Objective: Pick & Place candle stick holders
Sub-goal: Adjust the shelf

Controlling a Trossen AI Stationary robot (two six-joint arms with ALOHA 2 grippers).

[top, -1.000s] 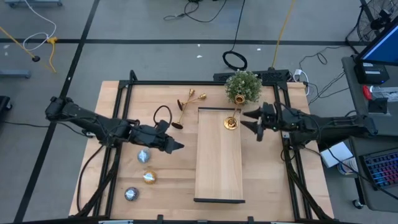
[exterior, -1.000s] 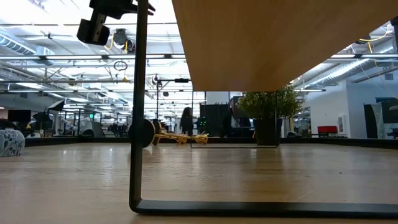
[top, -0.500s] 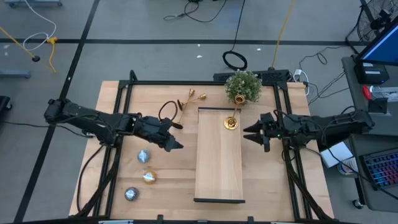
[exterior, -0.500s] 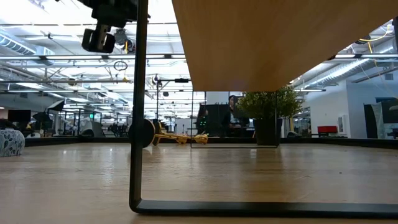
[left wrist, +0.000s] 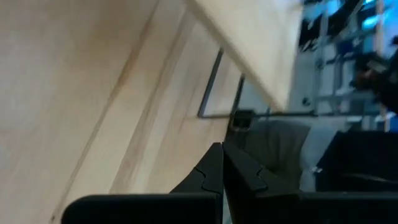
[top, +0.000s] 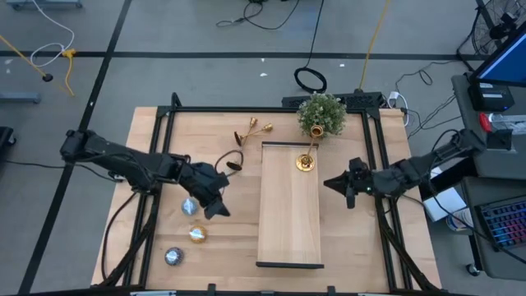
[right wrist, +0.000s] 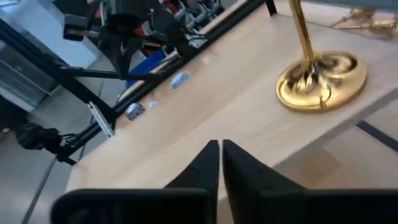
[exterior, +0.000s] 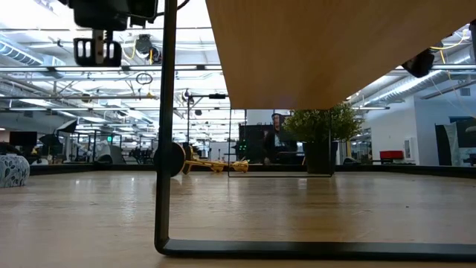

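While one candle stick holder stands upright (stem vertical); others lie flat.

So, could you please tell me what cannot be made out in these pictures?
- Standing gold candle stick holder: right wrist view, cup cut off by the picture's edge.
- Holders lying on the table: high view, too small for fine detail.
- Wooden riser: low view, its underside blocks everything on top.
- Person: low view, too distant for detail.
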